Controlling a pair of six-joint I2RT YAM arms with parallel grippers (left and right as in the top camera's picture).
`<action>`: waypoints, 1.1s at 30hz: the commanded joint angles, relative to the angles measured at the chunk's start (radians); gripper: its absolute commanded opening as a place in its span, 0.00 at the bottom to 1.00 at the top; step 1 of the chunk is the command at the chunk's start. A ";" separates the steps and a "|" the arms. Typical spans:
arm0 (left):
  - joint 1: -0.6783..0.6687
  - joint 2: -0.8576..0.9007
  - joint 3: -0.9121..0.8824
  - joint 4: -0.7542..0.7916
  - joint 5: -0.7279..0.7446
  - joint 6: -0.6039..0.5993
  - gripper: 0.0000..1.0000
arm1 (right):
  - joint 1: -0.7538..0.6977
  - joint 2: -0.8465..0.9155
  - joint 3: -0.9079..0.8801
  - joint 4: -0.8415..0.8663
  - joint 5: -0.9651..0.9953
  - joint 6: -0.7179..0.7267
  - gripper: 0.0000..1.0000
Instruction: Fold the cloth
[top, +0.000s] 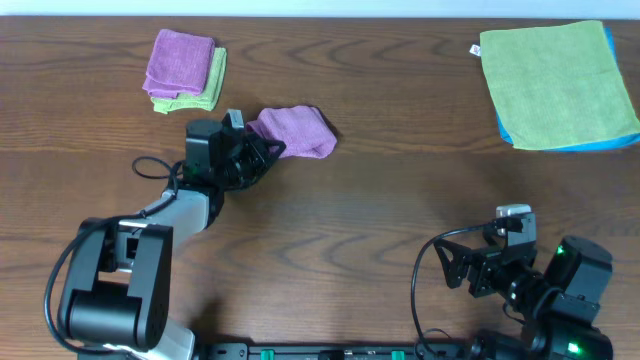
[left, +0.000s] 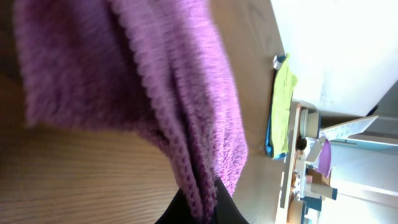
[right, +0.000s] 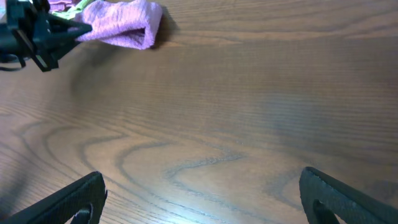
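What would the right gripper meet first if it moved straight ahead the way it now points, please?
Probably bare table: the open right gripper faces wood ahead, while the cloth and the left gripper holding it lie off to one side. Depth is unclear.

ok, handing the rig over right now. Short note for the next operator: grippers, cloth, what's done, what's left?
Left gripper: shut on an edge of the purple fuzzy microfibre cloth.
Right gripper: open, holding nothing, at the near right of the wooden table, far from the cloth.
Cloth: bunched and loosely doubled over, left of centre, near the small folded purple-on-green pile.
Done: cloth gripped and apparently folded over once, untidily.
Left: flatten it, finish a neat fold, release.
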 joint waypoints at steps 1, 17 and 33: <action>-0.003 -0.008 0.032 -0.031 -0.014 0.040 0.06 | -0.008 -0.006 -0.002 -0.002 -0.020 0.006 0.99; 0.004 -0.008 0.251 -0.172 -0.101 0.066 0.06 | -0.008 -0.006 -0.001 -0.002 -0.020 0.006 0.99; 0.050 0.240 0.877 -0.546 -0.307 0.311 0.06 | -0.008 -0.006 -0.001 -0.002 -0.020 0.006 0.99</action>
